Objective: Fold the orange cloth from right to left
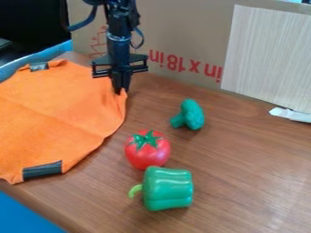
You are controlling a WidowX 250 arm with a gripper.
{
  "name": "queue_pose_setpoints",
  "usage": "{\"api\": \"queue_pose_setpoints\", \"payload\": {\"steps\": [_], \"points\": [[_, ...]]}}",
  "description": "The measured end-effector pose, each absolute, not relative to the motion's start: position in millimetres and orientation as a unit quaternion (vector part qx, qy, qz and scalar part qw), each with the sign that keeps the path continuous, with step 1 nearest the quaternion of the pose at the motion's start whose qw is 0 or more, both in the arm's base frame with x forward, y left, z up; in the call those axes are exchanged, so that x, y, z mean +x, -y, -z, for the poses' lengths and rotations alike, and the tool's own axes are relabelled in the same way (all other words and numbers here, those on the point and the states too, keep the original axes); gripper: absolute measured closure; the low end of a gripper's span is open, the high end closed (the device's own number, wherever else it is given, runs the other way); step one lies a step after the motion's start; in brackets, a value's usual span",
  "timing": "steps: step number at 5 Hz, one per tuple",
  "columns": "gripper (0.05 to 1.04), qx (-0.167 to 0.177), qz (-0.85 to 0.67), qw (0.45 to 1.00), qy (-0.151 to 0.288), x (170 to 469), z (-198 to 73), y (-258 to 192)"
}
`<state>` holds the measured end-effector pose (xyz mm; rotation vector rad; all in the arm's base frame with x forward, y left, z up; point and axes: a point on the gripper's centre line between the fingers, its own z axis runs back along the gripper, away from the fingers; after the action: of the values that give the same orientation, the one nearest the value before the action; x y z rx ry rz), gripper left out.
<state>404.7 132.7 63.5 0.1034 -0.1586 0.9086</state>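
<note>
The black gripper (121, 90) hangs at the upper left, pointing down, with its fingers together on the right-hand corner of an orange cloth (57, 109). The cloth is pinched up a little there and otherwise spreads flat over the left side of the table, with dark tape patches on it. To the right of the gripper and lower in the view lies a green toy broccoli (193, 114). A red toy tomato (147, 151) with a green top sits near the middle, just behind a green toy pepper (168, 189) lying on its side.
A cardboard panel (176, 32) stands along the back of the wooden table (255, 182), with a pale wood-grain board (267, 54) against it at the right. A white strip (291, 114) lies by that board's foot. Blue surfaces edge the left side and lower left corner.
</note>
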Motion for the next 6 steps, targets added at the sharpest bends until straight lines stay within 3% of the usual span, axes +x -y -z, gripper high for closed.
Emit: {"api": "queue_pose_setpoints", "payload": {"steps": [3, 5, 6], "points": [[1.026, 0.009, -0.437, 0.895, 0.084, 373.0, -87.0, -170.0], [1.026, 0.017, -0.450, 0.887, 0.102, 349.9, -85.7, -196.8], [1.026, 0.041, -0.474, 0.873, 0.111, 338.7, -87.2, -217.0]]}}
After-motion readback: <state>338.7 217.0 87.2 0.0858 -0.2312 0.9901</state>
